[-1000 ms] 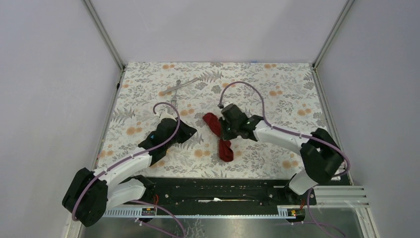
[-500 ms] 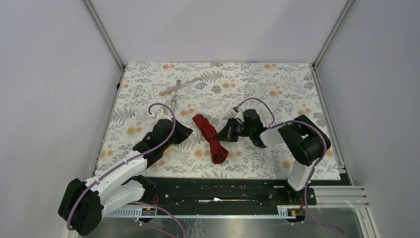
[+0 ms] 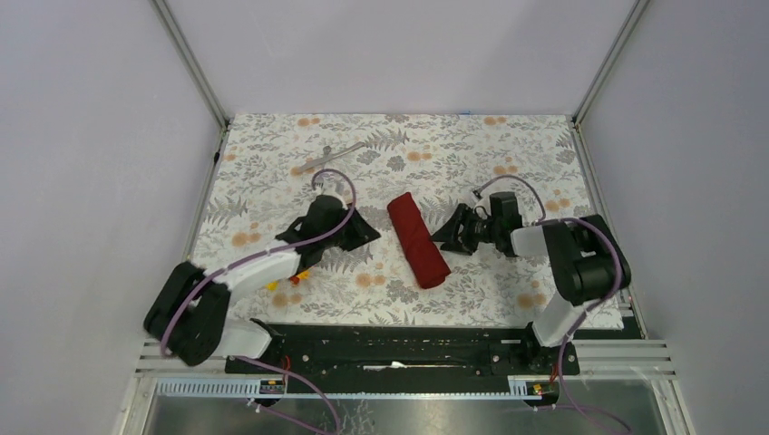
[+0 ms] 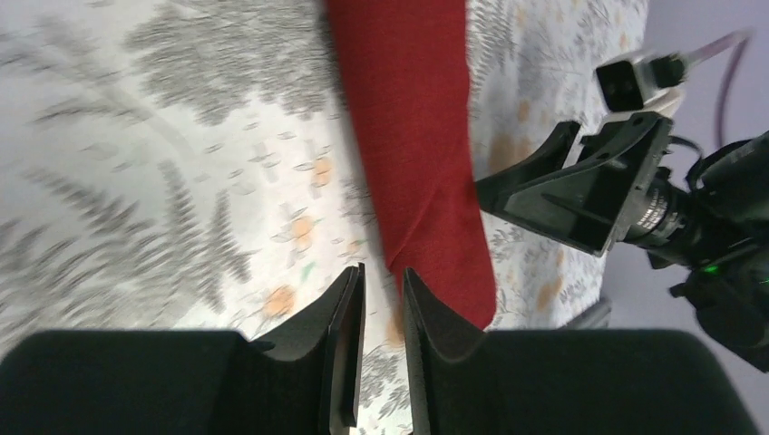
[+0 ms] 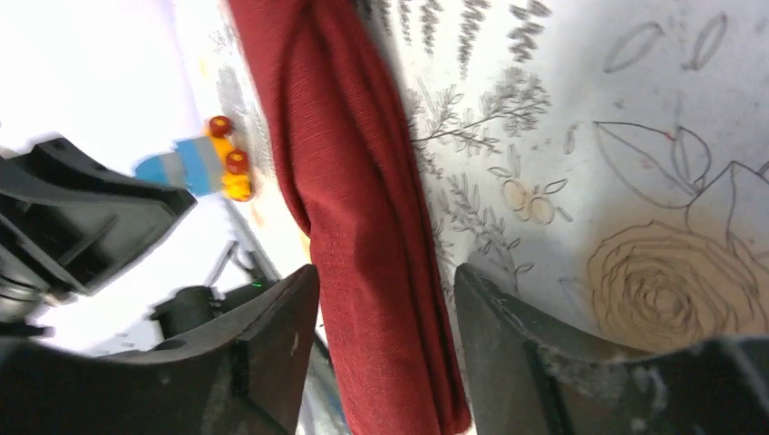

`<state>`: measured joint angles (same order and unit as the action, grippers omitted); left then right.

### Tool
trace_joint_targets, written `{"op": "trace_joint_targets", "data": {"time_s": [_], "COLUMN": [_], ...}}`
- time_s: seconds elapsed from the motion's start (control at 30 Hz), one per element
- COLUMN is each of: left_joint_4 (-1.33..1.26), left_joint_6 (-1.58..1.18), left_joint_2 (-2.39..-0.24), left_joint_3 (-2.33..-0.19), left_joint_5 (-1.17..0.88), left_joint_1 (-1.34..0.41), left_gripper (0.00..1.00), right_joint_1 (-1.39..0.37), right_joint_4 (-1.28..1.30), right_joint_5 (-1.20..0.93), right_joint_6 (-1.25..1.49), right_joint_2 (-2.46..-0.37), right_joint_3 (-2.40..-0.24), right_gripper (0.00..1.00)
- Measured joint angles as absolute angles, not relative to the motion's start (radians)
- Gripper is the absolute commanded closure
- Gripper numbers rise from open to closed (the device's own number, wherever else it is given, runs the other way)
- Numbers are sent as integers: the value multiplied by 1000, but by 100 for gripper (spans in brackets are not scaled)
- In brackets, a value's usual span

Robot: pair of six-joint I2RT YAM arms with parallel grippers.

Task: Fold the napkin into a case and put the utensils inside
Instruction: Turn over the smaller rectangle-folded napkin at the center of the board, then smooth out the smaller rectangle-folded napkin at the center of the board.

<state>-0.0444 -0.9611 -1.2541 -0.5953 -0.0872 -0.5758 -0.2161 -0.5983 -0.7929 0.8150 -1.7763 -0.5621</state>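
The dark red napkin (image 3: 418, 239) lies on the table as a long narrow folded strip, slanting from far left to near right. My left gripper (image 3: 363, 231) is just left of it. Its jaws (image 4: 381, 272) stand a narrow gap apart, with only tablecloth showing between them and the napkin's (image 4: 413, 136) edge just ahead. My right gripper (image 3: 444, 237) is at the strip's right side, open wide (image 5: 385, 281). The cloth (image 5: 354, 181) lies free beyond its fingertips. Two crossed silver utensils rest at the far left; the left arm's cable crosses the spot near them.
Small colourful toy blocks (image 3: 297, 276) lie beside the left forearm, one showing in the right wrist view (image 5: 204, 168). The flowered tablecloth (image 3: 508, 136) is walled by grey panels on three sides. The black base rail (image 3: 390, 349) runs along the near edge.
The right gripper opened, let go of the napkin and drew back to the right. The crumpled napkin now lies as a straight strip. The left gripper moved right toward it and opened slightly.
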Motion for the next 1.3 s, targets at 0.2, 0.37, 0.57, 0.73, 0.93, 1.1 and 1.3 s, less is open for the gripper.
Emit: {"op": "trace_joint_targets", "data": {"time_s": [0.2, 0.37, 0.57, 0.73, 0.93, 1.1, 1.3], "left_joint_4": [-173, -247, -280, -271, -165, -69, -118], "left_joint_6": [-940, -944, -939, -907, -807, -747, -778], "left_joint_2": [-1531, -1710, -1897, -2104, -2147, -2126, -2073], "left_joint_3": [-769, -923, -1095, -1206, -1327, -1362, -1330], "left_joint_5": [-284, -369, -371, -364, -418, -484, -558], "left_joint_1": [-576, -577, -574, -560, -558, -552, -516], "left_gripper": [77, 80, 83, 80, 66, 61, 71], "right_joint_1": [-256, -378, -414, -382, -381, -391, -393], "right_joint_4": [-89, 18, -58, -147, -51, -25, -326], "right_joint_5": [-591, -559, -640, -690, -669, -736, -942], "right_joint_6": [520, 476, 511, 531, 505, 514, 687], "right_joint_2": [-1480, -1381, -1453, -1573, -1496, -1474, -1703], "right_joint_3": [-701, -721, -632, -545, -579, -716, -800], "right_gripper": [45, 67, 73, 66, 48, 44, 43]}}
